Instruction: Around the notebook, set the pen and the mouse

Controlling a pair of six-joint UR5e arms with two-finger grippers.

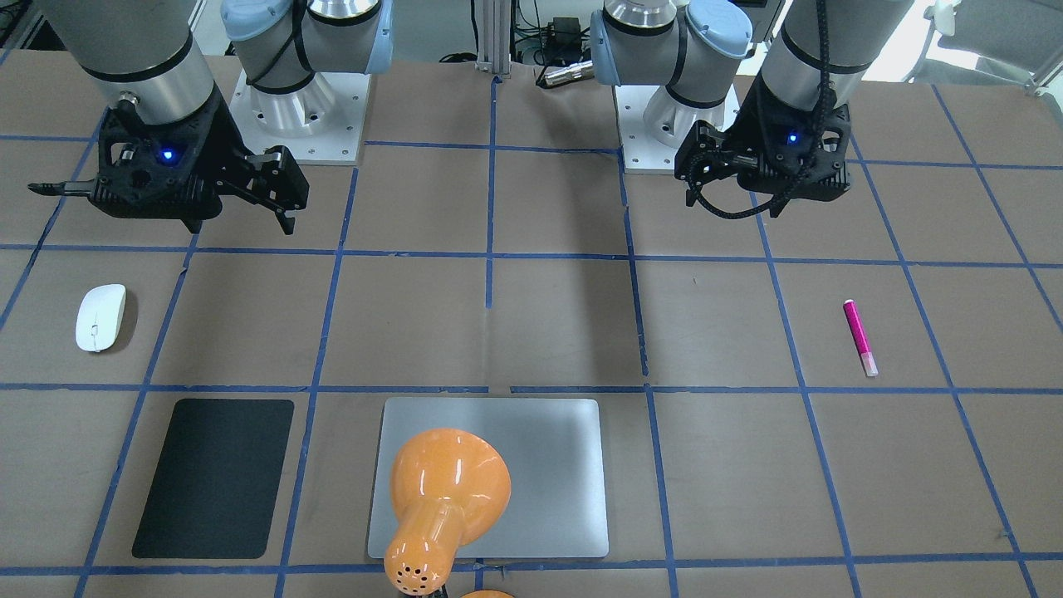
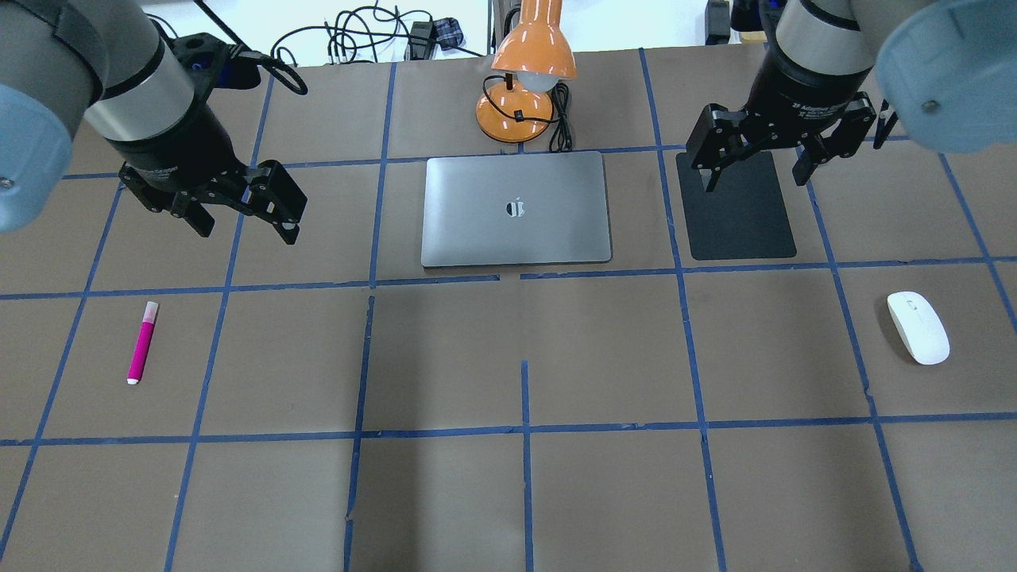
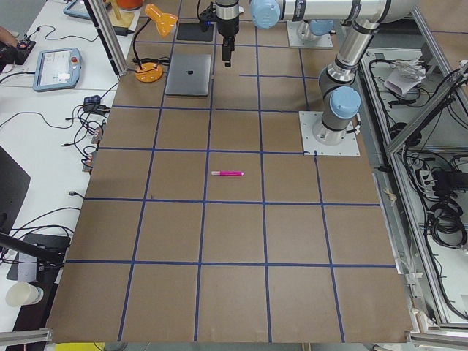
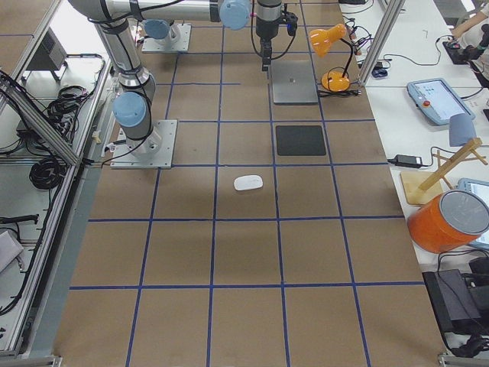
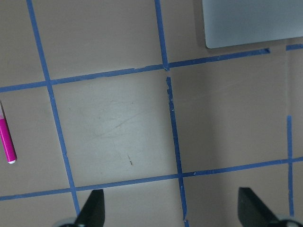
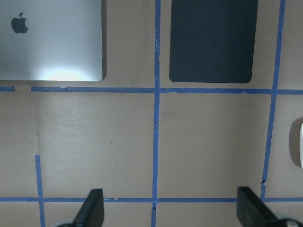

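Pen (image 2: 143, 343): a slim magenta-pink stick with a pale, translucent whitish end. It lies flat on the counter (image 2: 524, 492) on the robot's left side, well apart from the notebook and nearer the robot than it. The pale end points away from the robot.
Mouse (image 2: 918, 327): smooth, white, oval and low, with a thin centre line. It rests on the counter on the robot's right side, well apart from the notebook and nearer the robot than the black mat.
Notebook (image 2: 516, 208): a flat silver-grey rectangle with rounded corners and a dark logo in the middle of its lid. It lies closed at the middle of the counter's far part.
Black mat (image 2: 743, 218): matte and rectangular, beside the notebook on the robot's right and not touching it.
Lamp (image 2: 532, 56): glossy orange; its base stands just beyond the notebook's far edge.
Left jaws: spread wide and holding nothing, hanging from the left arm (image 2: 151, 111) above bare counter between pen and notebook.
Right jaws: also spread and holding nothing, under the right arm (image 2: 818, 63), above bare counter nearer the robot than the black mat.
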